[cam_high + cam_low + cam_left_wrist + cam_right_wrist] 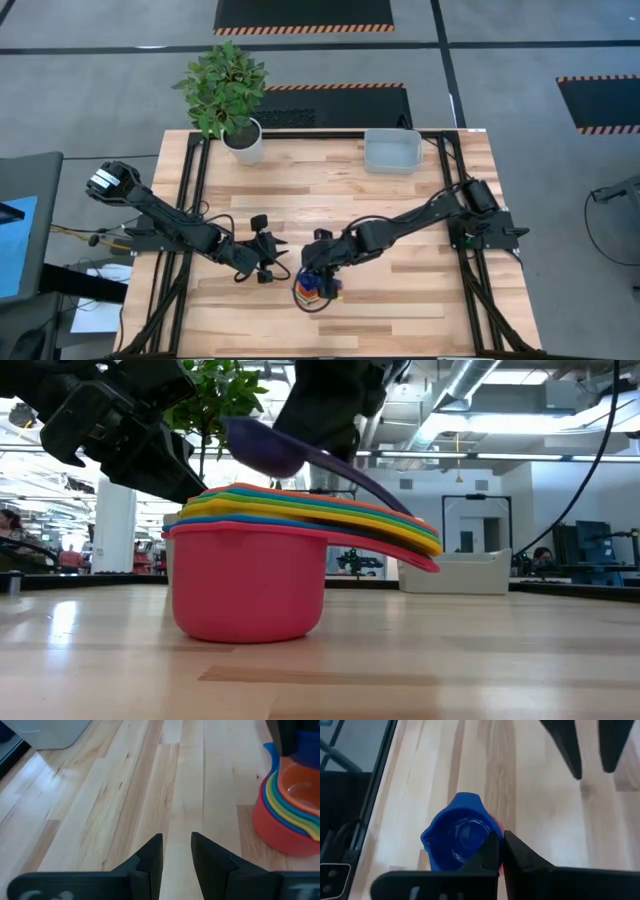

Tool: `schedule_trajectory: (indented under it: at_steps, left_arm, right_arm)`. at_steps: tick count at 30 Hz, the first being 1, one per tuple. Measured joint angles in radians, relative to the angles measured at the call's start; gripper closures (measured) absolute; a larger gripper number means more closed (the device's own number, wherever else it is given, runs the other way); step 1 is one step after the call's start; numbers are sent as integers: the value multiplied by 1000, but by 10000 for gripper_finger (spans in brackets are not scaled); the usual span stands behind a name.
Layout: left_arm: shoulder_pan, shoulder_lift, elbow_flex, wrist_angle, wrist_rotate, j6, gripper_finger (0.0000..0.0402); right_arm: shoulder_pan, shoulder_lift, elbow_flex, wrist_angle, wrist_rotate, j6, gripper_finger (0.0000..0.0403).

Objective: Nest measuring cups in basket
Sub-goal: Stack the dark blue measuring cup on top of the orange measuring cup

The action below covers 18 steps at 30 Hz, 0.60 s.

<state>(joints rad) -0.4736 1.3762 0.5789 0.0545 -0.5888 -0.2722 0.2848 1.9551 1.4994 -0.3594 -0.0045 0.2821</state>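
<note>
From above, the measuring cups [316, 289] are seen stacked at six o'clock, the basket [392, 150] at one o'clock. The right gripper [322, 272] is clamped on the dark blue cup [456, 837].

In the low view, no writing can be read.

The left gripper [176, 851] is held apart, empty.

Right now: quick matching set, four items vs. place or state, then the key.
1. dark blue cup
2. red cup
3. basket
4. left gripper

A. far edge of the table, no cups in it
B. bottom of the stack
C. open, holding nothing
D. pinched by the right gripper above the stack

Pairs: 1-D, 2-B, 3-A, 4-C
</note>
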Motion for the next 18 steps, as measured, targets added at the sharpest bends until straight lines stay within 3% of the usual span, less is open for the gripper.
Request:
schedule_trajectory:
  at_steps: [18]
  left_arm:
    - [0,0,0,-19,0,-11,310]
  right_arm:
    - [0,53,0,34,-65,-12,338]
